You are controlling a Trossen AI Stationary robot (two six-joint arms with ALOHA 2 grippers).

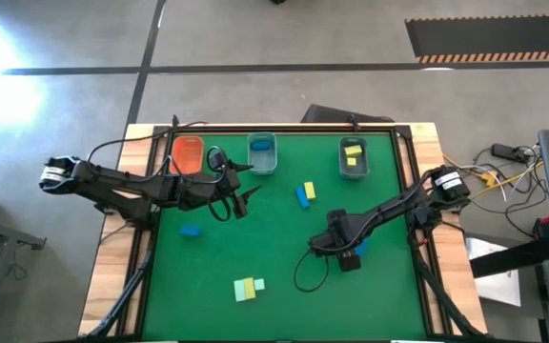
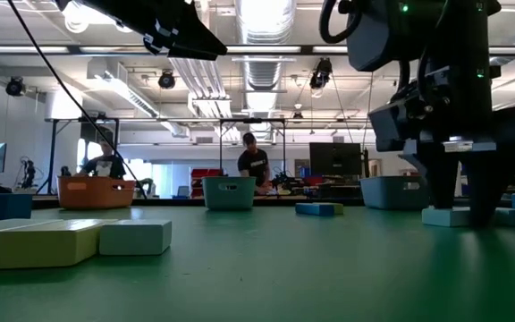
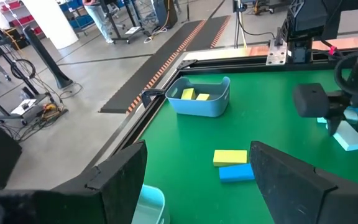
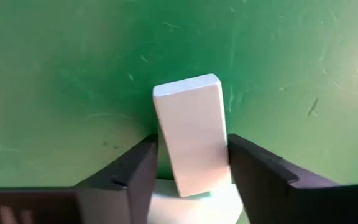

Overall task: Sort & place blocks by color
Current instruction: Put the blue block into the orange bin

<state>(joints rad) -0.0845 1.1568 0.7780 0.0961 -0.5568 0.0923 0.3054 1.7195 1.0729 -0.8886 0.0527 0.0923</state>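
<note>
A pick-up is in hand on the right side of the tabletop (image 1: pixel 208 276): the right end effector (image 4: pixel 191 171) is lowered onto the green surface, and a pale mint block (image 4: pixel 191 134) is seen lying flat between its two fingers, with a thin gap on each side. The fingers are part-way in and are not seen to press on the block, so no grip can be claimed; in the low view the block rests on the surface beneath the end effector, not lifted. A blue block (image 1: pixel 358 248) lies just beside the same end effector. The left end effector (image 1: pixel 241 186) hangs with its fingers spread wide and nothing between them, near the orange bin (image 1: pixel 187 154) and the bin with blue contents (image 1: pixel 262 152) at the far edge. A third bin (image 1: pixel 354 157) at the far right already carries yellow blocks. Unsorted pieces are scattered: a yellow and blue pair (image 1: pixel 305 193) mid-table, a lone blue block (image 1: pixel 190 230) to the left, and a yellow and mint cluster (image 1: pixel 247 288) near the front edge. The sorting is judged to be at an early-to-middle stage. The next move calls for the fingers to be closed squarely on the long sides of the mint block, for it to be raised clear of the blue neighbour, and then carried to whichever bin is meant for mint, which cannot be told from here.
</note>
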